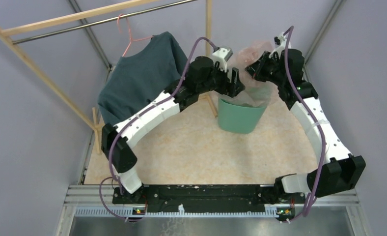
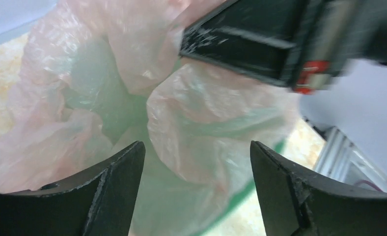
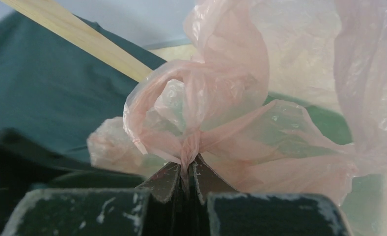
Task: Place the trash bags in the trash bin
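Note:
The mint-green trash bin (image 1: 238, 118) stands at the far middle of the table. The pale-pink trash bag (image 1: 253, 54) rises out of its mouth; its lower part hangs inside the bin. My right gripper (image 1: 253, 69) is shut on a gathered fold of the bag (image 3: 196, 118) above the bin's rim (image 3: 329, 118). My left gripper (image 1: 236, 81) is open just over the bin's left side, its fingers (image 2: 118, 172) on either side of loose bag film (image 2: 206, 123), nothing pinched. A thin strip of green rim (image 2: 260, 172) shows through the film.
A dark teal shirt (image 1: 142, 78) hangs on a pink hanger (image 1: 127, 37) from a wooden clothes rack (image 1: 49, 24) at the back left. A rack post (image 1: 209, 29) stands just left of the bin. Grey walls close in on both sides.

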Controlling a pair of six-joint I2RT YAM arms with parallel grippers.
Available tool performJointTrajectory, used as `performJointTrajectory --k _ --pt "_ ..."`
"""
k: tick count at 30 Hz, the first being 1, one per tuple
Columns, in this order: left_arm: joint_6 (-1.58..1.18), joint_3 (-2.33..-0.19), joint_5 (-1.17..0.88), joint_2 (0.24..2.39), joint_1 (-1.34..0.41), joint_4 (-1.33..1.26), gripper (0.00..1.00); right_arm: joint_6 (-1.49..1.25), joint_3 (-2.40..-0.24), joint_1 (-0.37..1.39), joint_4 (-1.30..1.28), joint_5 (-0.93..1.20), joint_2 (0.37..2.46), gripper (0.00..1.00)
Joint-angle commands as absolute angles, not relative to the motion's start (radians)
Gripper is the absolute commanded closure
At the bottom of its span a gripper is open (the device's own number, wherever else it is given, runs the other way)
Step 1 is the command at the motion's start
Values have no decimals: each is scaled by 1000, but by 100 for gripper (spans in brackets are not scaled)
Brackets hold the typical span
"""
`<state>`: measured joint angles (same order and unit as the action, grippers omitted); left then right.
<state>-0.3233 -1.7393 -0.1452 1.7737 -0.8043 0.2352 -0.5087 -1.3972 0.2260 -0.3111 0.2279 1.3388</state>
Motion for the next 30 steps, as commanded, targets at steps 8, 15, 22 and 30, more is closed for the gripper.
performJointTrajectory --k 8,15,22,30 --pt "-339 -1645 112 1526 -752 366 1 -387 -1435 218 -388 259 1209 100" --pt "-376 -1658 -25 1606 -672 344 14 -396 -1455 218 -403 316 1181 100" --pt "-382 -1760 -78 1710 -731 289 77 -394 -1444 218 -412 341 1173 100" --pt "-379 -1857 23 1847 -853 309 86 -439 -1390 218 -376 402 1214 100"
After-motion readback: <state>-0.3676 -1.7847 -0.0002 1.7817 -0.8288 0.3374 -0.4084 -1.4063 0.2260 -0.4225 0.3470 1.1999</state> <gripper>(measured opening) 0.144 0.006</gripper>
